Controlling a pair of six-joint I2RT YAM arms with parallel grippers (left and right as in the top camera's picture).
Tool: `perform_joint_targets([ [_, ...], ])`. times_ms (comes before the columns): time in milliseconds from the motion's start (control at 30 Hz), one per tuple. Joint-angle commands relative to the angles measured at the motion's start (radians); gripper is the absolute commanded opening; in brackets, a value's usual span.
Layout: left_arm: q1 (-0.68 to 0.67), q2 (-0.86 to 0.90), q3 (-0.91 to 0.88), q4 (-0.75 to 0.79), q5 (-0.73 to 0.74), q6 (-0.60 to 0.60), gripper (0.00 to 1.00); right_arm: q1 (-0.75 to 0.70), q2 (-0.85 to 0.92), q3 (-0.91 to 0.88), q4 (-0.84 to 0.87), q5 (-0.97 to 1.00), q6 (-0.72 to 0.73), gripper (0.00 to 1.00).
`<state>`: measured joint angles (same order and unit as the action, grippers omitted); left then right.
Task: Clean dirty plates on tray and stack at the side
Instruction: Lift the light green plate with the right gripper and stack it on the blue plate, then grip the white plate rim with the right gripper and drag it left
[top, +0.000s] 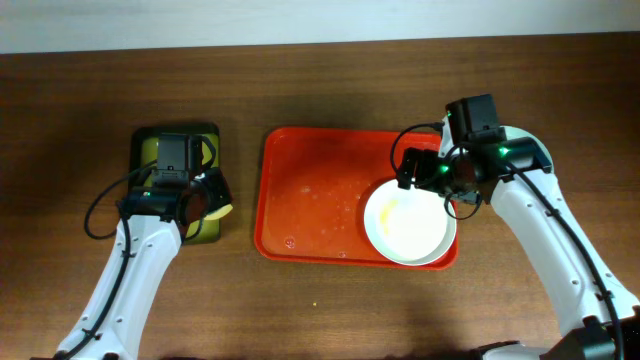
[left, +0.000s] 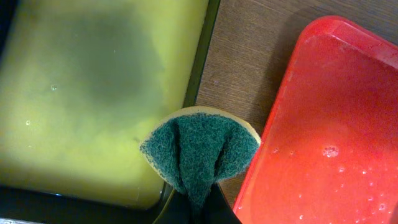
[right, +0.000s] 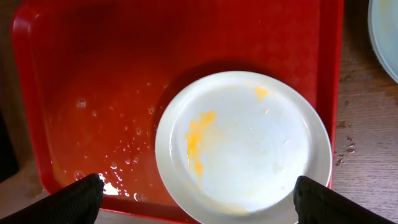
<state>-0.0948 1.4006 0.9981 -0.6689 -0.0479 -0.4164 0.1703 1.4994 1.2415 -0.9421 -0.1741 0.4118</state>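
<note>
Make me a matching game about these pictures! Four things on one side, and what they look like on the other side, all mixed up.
Things:
1. plate
2. red tray
3. sponge
4. right hand

What they look like:
A. open wide
B. white with a yellow smear
C. green and scrubby, pinched in the left hand
D. wet with little droplets

Right pairs: 1-B, 2-D, 3-C, 4-A.
</note>
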Motion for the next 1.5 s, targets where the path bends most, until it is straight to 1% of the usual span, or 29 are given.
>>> perform_joint_targets([
  [0, 0.004, -0.013, -0.002, 0.006, 0.007, -0.009, 0.0, 0.072, -0.001, 0.0, -0.01, -0.036, 0.027, 0.99],
  [100, 0.004, -0.013, -0.002, 0.006, 0.008, -0.009, 0.0, 0.146, 0.018, 0.0, -0.004, -0.032, 0.023, 0.99],
  [133, 0.004, -0.013, -0.002, 0.006, 0.008, -0.009, 0.0, 0.16, 0.019, 0.0, -0.008, -0.027, 0.023, 0.97],
  [167, 0.004, -0.013, -0.002, 0.006, 0.008, -0.009, 0.0, 0.163, 0.019, 0.0, 0.0, 0.006, 0.024, 0.68],
  [200, 0.004, -0.013, -0.002, 0.006, 0.008, -0.009, 0.0, 0.163, 0.024, 0.0, -0.001, 0.006, 0.037, 0.59],
  [267, 0.004, -0.013, -0.002, 0.009, 0.008, -0.009, 0.0, 0.163, 0.044, -0.004, -0.024, 0.04, 0.149, 0.6],
  [300, 0.004, -0.013, -0.002, 0.009, 0.008, -0.009, 0.0, 0.163, 0.062, -0.011, -0.063, 0.137, 0.254, 0.6],
  [333, 0.004, -0.013, -0.002, 0.009, 0.008, -0.009, 0.0, 0.163, 0.077, -0.018, -0.089, 0.204, 0.286, 0.63],
  [367, 0.004, -0.013, -0.002, 0.008, 0.008, -0.009, 0.0, 0.163, 0.09, -0.025, -0.102, 0.234, 0.285, 0.67],
  [500, 0.004, -0.013, -0.002, 0.009, 0.008, -0.009, 0.0, 0.153, 0.161, -0.058, -0.129, 0.309, 0.285, 0.69],
  [633, 0.004, -0.013, -0.002, 0.009, 0.008, -0.009, 0.0, 0.032, 0.172, -0.062, -0.181, 0.301, 0.285, 0.69],
  [700, 0.004, -0.013, -0.002, 0.009, 0.008, -0.009, 0.0, -0.025, 0.174, -0.091, -0.171, 0.253, 0.242, 0.68],
  [800, 0.004, -0.013, -0.002, 0.009, 0.008, -0.009, 0.0, -0.043, 0.174, -0.167, -0.108, 0.253, 0.229, 0.68],
  [833, 0.004, -0.013, -0.002, 0.009, 0.008, -0.009, 0.0, -0.051, 0.174, -0.185, -0.093, 0.253, 0.229, 0.67],
  [867, 0.004, -0.013, -0.002, 0.009, 0.008, -0.009, 0.0, -0.063, 0.174, -0.196, -0.083, 0.226, 0.228, 0.58],
  [900, 0.004, -0.013, -0.002, 0.01, 0.008, -0.009, 0.0, -0.065, 0.174, -0.203, -0.065, 0.19, 0.224, 0.54],
  [1000, 0.004, -0.013, -0.002, 0.009, 0.008, -0.009, 0.0, -0.065, 0.174, -0.241, -0.039, 0.166, 0.225, 0.53],
  [1067, 0.004, -0.013, -0.002, 0.009, 0.008, -0.009, 0.0, -0.065, 0.174, -0.277, 0.003, 0.154, 0.225, 0.51],
  [1200, 0.004, -0.013, -0.002, 0.009, 0.008, -0.009, 0.0, -0.065, 0.175, -0.288, 0.014, 0.151, 0.224, 0.48],
  [1267, 0.004, -0.013, -0.002, 0.009, 0.008, -0.009, 0.0, -0.065, 0.177, -0.288, 0.019, 0.15, 0.222, 0.44],
  [1333, 0.004, -0.013, -0.002, 0.009, 0.008, -0.009, 0.0, -0.063, 0.19, -0.288, 0.068, 0.053, 0.142, 0.42],
  [1367, 0.004, -0.013, -0.002, 0.009, 0.008, -0.009, 0.0, -0.045, 0.198, -0.288, 0.104, 0.011, 0.136, 0.42],
  [1433, 0.004, -0.013, -0.002, 0.009, 0.008, -0.009, 0.0, 0.002, 0.198, -0.288, 0.15, -0.005, 0.093, 0.43],
  [1467, 0.004, -0.013, -0.002, 0.009, 0.008, -0.009, 0.0, 0.022, 0.198, -0.288, 0.154, 0.024, 0.101, 0.42],
])
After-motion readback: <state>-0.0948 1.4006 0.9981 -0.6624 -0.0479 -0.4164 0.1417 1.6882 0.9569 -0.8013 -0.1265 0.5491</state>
